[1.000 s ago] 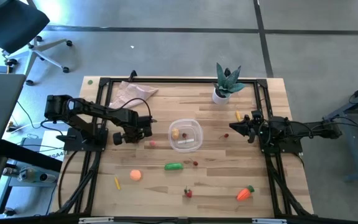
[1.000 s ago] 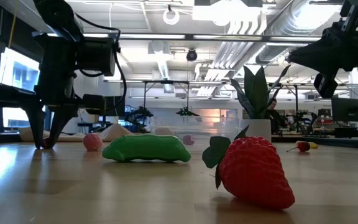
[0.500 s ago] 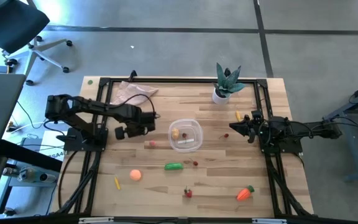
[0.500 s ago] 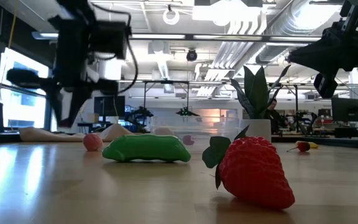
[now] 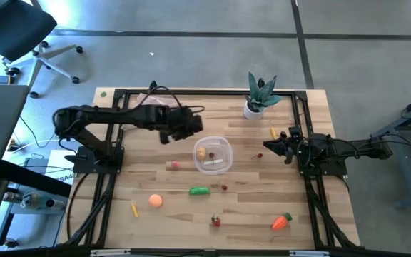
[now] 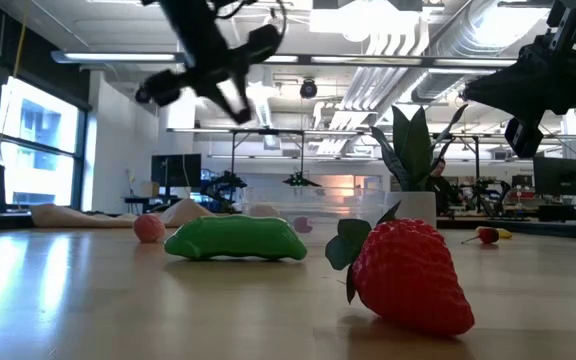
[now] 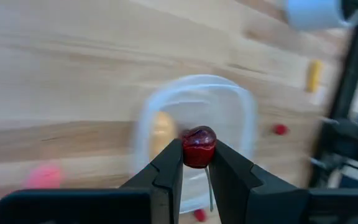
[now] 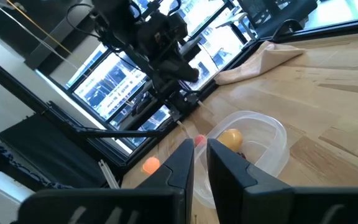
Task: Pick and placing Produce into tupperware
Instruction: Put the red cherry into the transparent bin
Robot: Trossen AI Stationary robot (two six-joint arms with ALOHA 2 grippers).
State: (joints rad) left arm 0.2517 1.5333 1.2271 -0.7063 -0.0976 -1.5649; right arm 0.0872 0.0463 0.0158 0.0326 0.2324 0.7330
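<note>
The wooden table stands on a grey concrete floor crossed by dark seam lines. A dark office chair on castors stands off the table's far left corner. Beyond the table, large windows admit daylight. Exposed ceiling ducts run overhead.

This is a robotics lab in a big open industrial hall. The pale wooden plank table stands in a black metal frame on a grey concrete floor. The low view shows bare silver ceiling ducts, tall windows and more dark metal test rigs behind. A black wheeled office chair stands nearby.
</note>
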